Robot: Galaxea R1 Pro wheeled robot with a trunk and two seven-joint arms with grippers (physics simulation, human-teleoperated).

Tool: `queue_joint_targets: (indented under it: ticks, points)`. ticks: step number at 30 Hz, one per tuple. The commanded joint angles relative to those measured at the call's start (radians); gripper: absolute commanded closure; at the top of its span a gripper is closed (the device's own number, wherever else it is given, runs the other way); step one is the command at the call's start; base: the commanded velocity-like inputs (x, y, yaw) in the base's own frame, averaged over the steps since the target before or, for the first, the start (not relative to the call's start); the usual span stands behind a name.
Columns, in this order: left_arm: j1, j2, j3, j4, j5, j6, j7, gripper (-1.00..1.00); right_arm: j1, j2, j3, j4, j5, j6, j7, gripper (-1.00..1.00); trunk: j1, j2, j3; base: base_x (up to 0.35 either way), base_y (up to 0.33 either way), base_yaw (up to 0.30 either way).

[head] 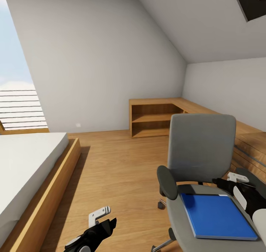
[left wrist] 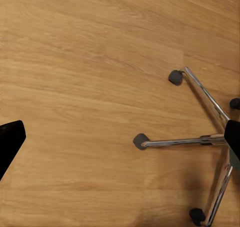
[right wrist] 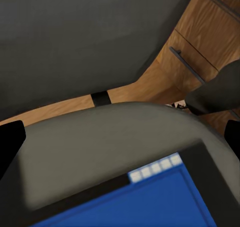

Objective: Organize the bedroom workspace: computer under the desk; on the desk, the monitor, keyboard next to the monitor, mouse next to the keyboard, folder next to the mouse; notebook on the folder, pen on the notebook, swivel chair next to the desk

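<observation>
The grey swivel chair stands at the right, its tall back facing me. The flat blue folder lies on its seat. My right gripper hovers open just past the folder's far right corner. In the right wrist view the folder and the seat lie between the spread fingertips. My left gripper hangs open low over the floor, left of the chair. Its wrist view looks down on the chair's metal base and casters. The desk, computer, monitor, keyboard, mouse, notebook and pen are out of view.
A bed on a wooden frame runs along the left. A low wooden shelf unit stands against the far wall, and wooden drawers run behind the chair at the right. Open wood floor lies between bed and chair.
</observation>
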Motion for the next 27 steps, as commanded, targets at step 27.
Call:
queue_joint_targets:
  ticks: [27]
  points:
    - [0.0,0.0,-0.004,-0.001,0.011,0.003,0.009,-1.0,0.0,0.0,-0.005,0.0,-0.005,0.008,-0.001,-1.0,0.08,-0.147,-0.067,0.0,0.0,0.0]
